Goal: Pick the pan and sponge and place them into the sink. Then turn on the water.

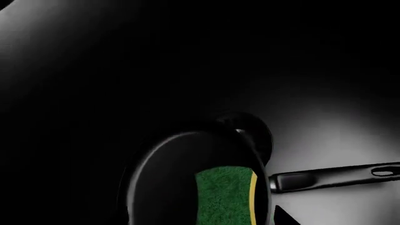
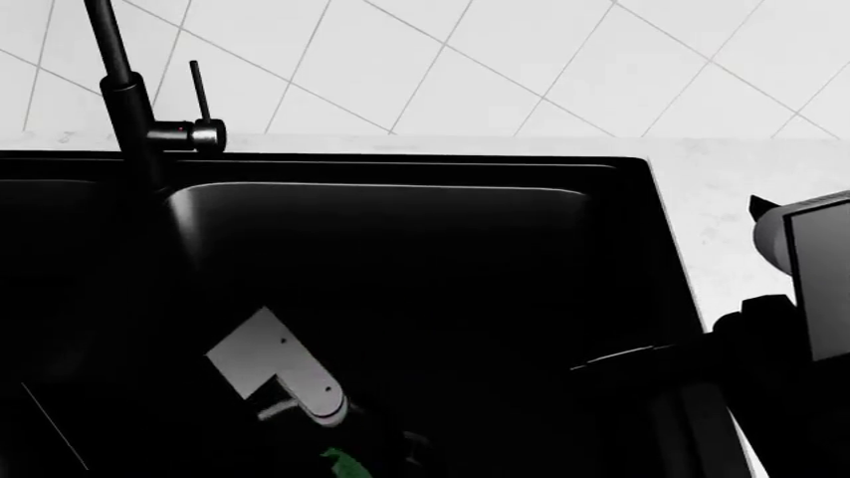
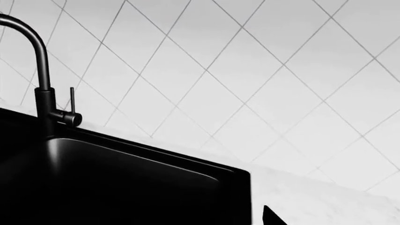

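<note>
Black sink (image 2: 624,174) is the landmark, so everything below is placed against it. Leftmost: the faucet (image 2: 126,90) stands on the sink's back rim at the divider between the two basins, with its lever (image 2: 197,95) sticking straight up just beside the column on the side toward the right basin; no water stream visible, so it reads as off. Next over, the left arm (image 2: 273,363) reaches down inside the right basin near its front-left part. A bit of the green sponge (image 2: 348,464) shows right below the wrist in the head view. The left wrist view shows the pan (image 1: 181,183) lying on the basin floor, the sponge (image 1: 226,194) resting in it green side up with the yellow layer at its edge, and the pan handle (image 1: 334,177) running away from the pan across the floor. A round drain strainer (image 1: 250,133) sits just behind the pan rim. Left gripper fingertips just show at the bottom edge of the left wrist view, spread apart. Far right: the right arm (image 2: 797,289) hangs outside the sink's right rim over the pale counter; jaws unreadable, only a dark fingertip (image 3: 272,216) shows. My read: pan and sponge are both in, the lever is next. It lies up and back-left of both arms; left arm looks nearer, lever axis vertical.
</note>
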Available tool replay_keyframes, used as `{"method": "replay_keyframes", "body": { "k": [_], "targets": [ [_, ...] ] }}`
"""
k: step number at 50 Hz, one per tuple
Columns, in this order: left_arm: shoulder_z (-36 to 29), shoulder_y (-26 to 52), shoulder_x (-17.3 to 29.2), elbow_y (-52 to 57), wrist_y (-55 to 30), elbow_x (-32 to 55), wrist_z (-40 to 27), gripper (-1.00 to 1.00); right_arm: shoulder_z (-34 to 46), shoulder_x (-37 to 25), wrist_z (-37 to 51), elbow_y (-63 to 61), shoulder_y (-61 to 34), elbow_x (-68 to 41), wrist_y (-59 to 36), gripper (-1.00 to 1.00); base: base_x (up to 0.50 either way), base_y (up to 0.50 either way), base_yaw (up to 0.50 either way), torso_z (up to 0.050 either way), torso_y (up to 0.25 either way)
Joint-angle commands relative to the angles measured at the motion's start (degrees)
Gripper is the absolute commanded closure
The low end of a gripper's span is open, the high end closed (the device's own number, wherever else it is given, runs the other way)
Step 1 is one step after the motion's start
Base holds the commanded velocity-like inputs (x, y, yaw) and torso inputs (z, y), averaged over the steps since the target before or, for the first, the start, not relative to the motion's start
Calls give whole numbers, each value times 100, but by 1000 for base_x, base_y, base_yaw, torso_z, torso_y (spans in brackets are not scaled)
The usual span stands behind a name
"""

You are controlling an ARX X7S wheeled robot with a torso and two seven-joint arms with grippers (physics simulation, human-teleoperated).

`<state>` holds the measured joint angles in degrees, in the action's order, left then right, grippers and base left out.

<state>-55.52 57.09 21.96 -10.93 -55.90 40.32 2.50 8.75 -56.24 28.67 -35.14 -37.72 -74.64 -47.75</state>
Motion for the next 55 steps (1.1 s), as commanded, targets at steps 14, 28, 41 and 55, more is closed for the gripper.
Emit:
{"method": "replay_keyframes", "body": {
  "k": [14, 28, 41, 55],
  "targets": [
    [1757, 677, 421, 1082, -449, 1002, -922, -100, 98, 320, -48, 295, -279, 249, 139, -100, 0, 0, 0, 0, 0],
    [3015, 193, 846, 1347, 274, 1374, -1501, -100, -258, 290, 219, 296, 133, 556, 556, -100, 0, 0, 0, 0, 0],
    [3597, -473, 1176, 1616, 659, 1538, -1857, -100, -363, 576, 361, 617, 183, 539, 743, -100, 0, 0, 0, 0, 0],
    [3934, -604, 1431, 1757, 645, 1733, -2064, -100, -333, 593, 401, 740, 181, 720, 783, -100, 0, 0, 0, 0, 0]
  ]
}}
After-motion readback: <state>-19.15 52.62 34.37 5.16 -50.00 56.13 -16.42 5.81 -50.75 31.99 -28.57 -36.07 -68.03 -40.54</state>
